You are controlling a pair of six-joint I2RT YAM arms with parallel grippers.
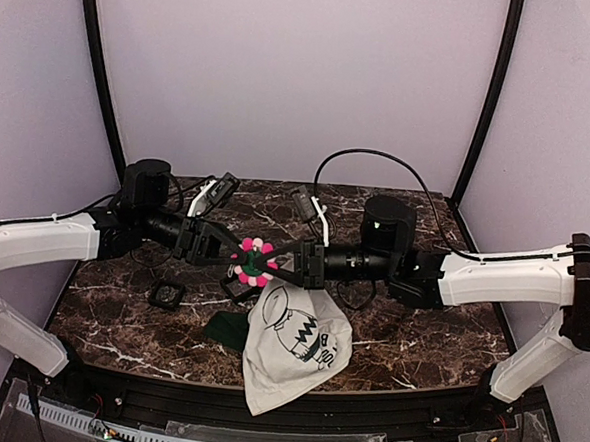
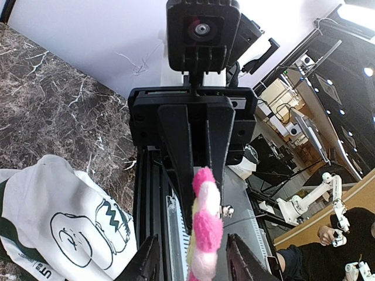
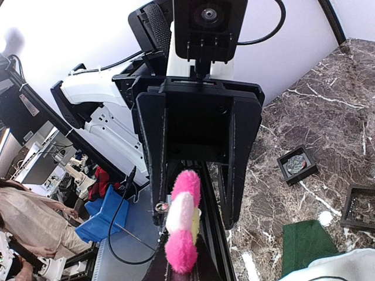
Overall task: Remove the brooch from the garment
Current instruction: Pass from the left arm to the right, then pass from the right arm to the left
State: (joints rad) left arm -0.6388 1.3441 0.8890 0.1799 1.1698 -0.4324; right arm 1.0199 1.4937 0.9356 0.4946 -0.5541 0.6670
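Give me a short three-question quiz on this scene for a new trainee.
1. True or false: the brooch is pinned to the garment.
2. Which gripper's jaws are shut on the brooch? A left, B right, C neither.
3. What does the garment lie on?
Key: 1 false, the brooch is held in the air. 2 B, the right gripper. 3 the marble table.

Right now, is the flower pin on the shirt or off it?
Off. The brooch is held up in the right gripper, apart from the garment lying on the table.
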